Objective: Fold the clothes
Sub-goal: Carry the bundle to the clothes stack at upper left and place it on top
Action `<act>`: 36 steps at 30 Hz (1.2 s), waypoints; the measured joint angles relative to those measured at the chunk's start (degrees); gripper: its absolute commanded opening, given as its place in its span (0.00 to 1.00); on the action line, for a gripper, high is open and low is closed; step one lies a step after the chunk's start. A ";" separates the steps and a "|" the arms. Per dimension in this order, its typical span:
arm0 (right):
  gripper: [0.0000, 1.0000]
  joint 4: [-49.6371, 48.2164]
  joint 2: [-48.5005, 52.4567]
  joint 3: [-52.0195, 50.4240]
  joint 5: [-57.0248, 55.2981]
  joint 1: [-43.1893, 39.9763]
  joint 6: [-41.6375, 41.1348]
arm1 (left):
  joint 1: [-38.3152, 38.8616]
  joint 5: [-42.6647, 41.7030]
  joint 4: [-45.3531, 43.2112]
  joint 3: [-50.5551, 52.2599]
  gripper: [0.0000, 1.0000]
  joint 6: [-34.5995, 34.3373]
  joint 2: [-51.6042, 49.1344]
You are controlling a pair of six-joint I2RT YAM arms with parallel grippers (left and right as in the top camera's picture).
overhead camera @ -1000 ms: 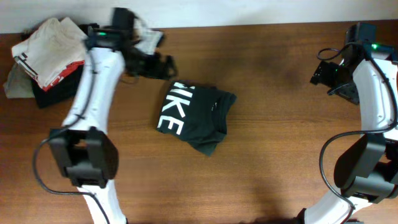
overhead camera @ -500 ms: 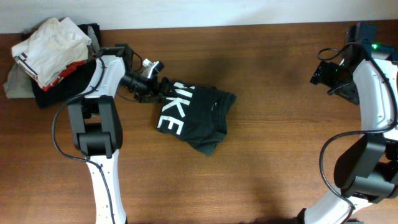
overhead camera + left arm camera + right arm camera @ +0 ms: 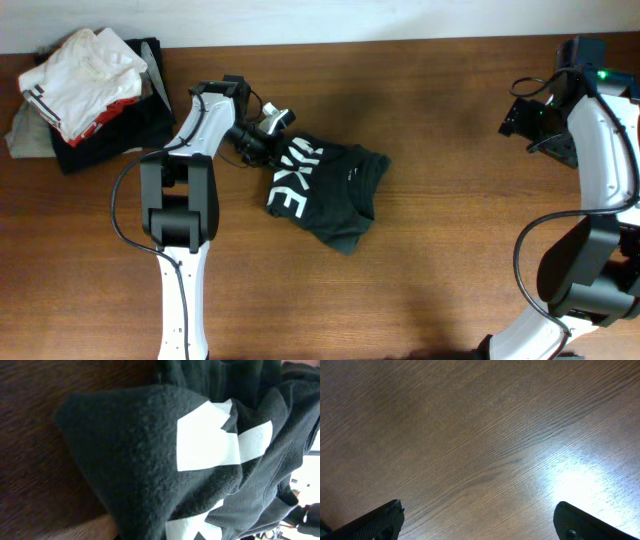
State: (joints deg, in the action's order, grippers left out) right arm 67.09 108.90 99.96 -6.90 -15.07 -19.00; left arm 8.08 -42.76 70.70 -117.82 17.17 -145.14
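The clothes (image 3: pixel 325 190), a dark charcoal T-shirt with white block lettering, lie crumpled a little left of the table's middle. My left gripper (image 3: pixel 272 150) is at the shirt's upper left edge, shut on a bunch of its fabric. In the left wrist view the dark cloth (image 3: pixel 130 460) with white letter shapes fills the picture and hides the fingers. My right gripper (image 3: pixel 520 118) hovers at the far right, well away from the shirt. Its fingers (image 3: pixel 385 517) stand wide apart over bare wood, the gripper (image 3: pixel 477 515) open and holding nothing.
A pile of other garments (image 3: pixel 80 80), white, red and black, sits at the back left corner. The brown wooden table (image 3: pixel 450 250) runs up to a white wall along the back edge.
My left gripper swung from the back left down to the shirt's left edge and closed on it. The shirt has shifted slightly to the right. The right arm has not moved.
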 measured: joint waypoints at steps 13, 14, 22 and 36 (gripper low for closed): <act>0.99 -0.02 0.00 0.00 0.00 0.00 0.02 | -1.53 35.30 4.63 -20.79 0.01 -4.81 -1.55; 0.99 0.00 0.00 0.00 0.00 0.00 0.02 | -1.64 36.76 3.87 -20.85 0.01 -4.81 -1.55; 0.99 0.00 0.00 0.00 0.00 0.00 0.02 | -9.31 41.88 -5.11 -21.66 0.01 -4.83 -1.75; 0.99 0.00 0.00 0.00 0.00 0.00 0.04 | -18.32 42.80 -8.98 -47.41 0.01 -12.52 -2.45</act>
State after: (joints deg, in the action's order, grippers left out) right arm 67.09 108.90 99.96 -6.90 -15.07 -18.96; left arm -10.24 0.03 61.71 -165.23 4.64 -147.59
